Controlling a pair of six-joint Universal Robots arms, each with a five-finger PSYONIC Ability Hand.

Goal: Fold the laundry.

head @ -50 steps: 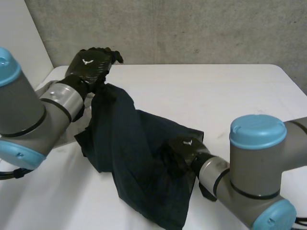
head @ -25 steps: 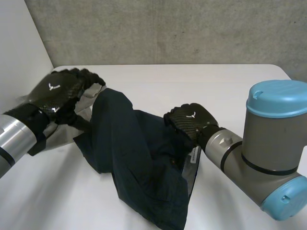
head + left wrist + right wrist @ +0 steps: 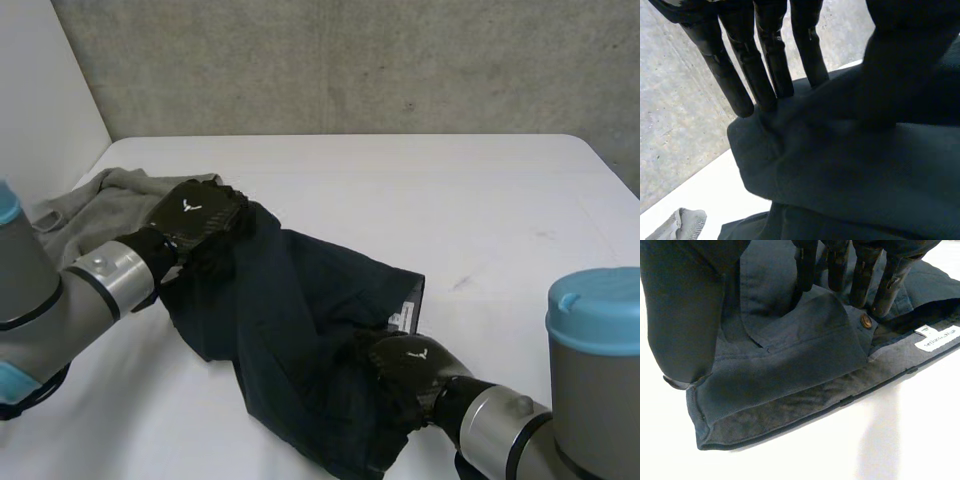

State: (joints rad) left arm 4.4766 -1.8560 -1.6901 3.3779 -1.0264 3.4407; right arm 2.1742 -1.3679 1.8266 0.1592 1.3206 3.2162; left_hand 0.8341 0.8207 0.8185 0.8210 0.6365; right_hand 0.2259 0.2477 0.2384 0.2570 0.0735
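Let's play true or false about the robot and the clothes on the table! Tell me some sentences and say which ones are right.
1. The dark blue garment lies on the white table. True.
2. The right hand hovers high above the table, away from any cloth. False: it is down on the dark blue garment.
3. A grey garment lies beside the left hand. True.
4. The button on the dark blue garment is bright red. False: it is brown.
5. Both hands rest on the grey garment. False: both are on the dark blue garment.
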